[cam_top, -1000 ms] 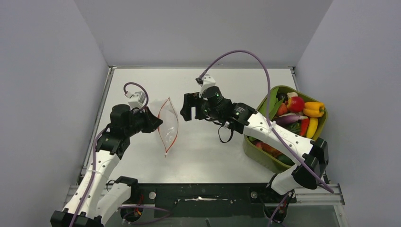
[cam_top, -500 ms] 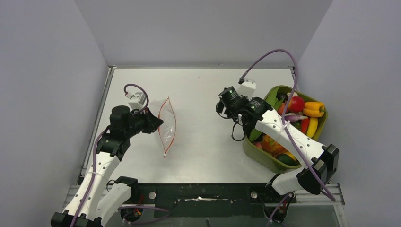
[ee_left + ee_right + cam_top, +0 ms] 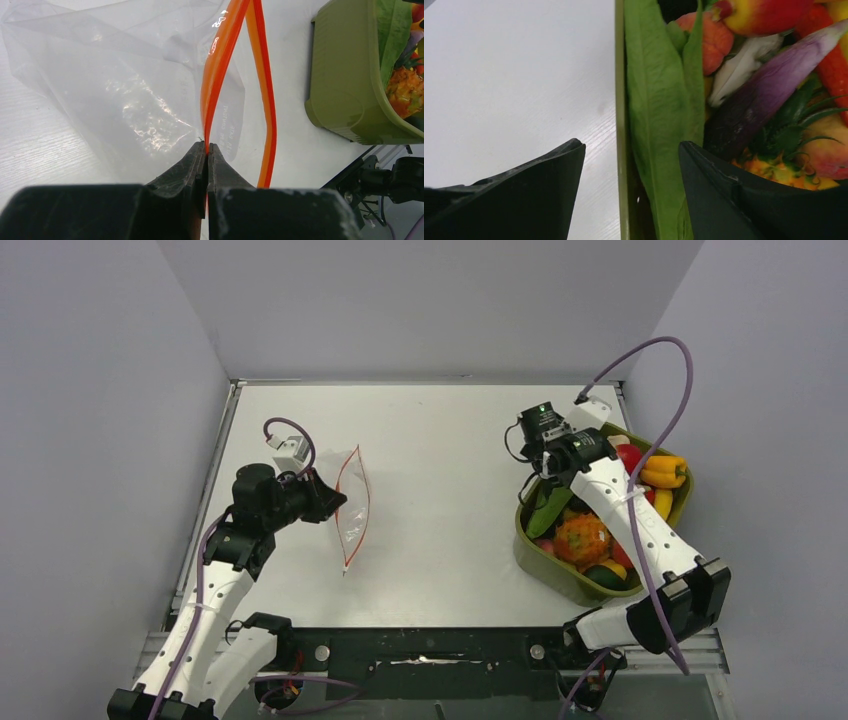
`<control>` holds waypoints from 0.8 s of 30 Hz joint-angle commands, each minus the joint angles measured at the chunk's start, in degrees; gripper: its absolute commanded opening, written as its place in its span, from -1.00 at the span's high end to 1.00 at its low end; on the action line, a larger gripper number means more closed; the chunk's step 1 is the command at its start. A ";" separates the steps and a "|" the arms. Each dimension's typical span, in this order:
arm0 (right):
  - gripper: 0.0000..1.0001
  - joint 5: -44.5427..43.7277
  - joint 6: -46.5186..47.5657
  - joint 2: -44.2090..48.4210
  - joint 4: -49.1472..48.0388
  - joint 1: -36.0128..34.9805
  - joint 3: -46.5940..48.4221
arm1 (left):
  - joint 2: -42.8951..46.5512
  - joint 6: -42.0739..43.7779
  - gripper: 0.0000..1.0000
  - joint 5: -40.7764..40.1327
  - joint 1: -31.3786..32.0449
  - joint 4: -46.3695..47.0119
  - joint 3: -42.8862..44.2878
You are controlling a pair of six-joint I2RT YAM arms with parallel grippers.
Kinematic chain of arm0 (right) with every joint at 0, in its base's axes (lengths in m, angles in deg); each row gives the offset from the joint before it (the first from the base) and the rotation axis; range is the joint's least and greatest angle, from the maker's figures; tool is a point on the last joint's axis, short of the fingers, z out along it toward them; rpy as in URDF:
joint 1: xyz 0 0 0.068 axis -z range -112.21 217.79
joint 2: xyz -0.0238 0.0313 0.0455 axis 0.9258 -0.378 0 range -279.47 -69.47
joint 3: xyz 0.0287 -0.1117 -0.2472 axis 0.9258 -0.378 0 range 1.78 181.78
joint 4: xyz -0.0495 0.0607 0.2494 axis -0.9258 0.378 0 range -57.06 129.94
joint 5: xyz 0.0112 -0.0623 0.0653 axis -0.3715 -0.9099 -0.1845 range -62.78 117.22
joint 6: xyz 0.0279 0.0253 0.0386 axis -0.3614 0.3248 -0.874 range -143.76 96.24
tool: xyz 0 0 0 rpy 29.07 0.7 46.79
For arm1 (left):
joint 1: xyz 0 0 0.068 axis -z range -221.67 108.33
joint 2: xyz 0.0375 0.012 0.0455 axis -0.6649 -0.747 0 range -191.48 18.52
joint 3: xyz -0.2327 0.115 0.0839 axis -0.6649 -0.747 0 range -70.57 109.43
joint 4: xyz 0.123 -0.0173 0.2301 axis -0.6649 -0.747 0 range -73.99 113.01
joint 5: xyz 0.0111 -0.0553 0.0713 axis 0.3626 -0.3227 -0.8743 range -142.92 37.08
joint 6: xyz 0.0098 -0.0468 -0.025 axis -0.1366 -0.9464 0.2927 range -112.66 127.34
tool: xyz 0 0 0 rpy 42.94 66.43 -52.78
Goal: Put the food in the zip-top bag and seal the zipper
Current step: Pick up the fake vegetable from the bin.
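My left gripper (image 3: 335, 502) is shut on one lip of the orange-red zipper (image 3: 220, 65) and holds the clear zip-top bag (image 3: 352, 510) up at the table's left. The other lip (image 3: 267, 100) hangs apart, so the mouth is open. No food shows inside the bag (image 3: 125, 85). My right gripper (image 3: 631, 145) is open and empty above the left rim of the olive tub (image 3: 620, 100), its jaws straddling the rim and a long green leaf (image 3: 659, 100). The food lies in the tub: a purple piece (image 3: 769, 90), a red-yellow fruit (image 3: 764, 12), a yellow pepper (image 3: 663, 470), an orange pineapple (image 3: 583, 537).
The olive-green tub (image 3: 535, 555) stands at the right side of the white table, close to the right wall. It also shows in the left wrist view (image 3: 340, 90). Grey walls close in the table on three sides.
My right arm has swung right, from beside the bag's mouth to over the tub's left rim. My left gripper has kept its hold; the bag's mouth has narrowed slightly.
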 commanded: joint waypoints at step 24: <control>-0.23 4.32 4.51 1.61 -18.48 14.30 -15.50 | 1.11 1.13 1.00 2.31 0.32 3.97 0.20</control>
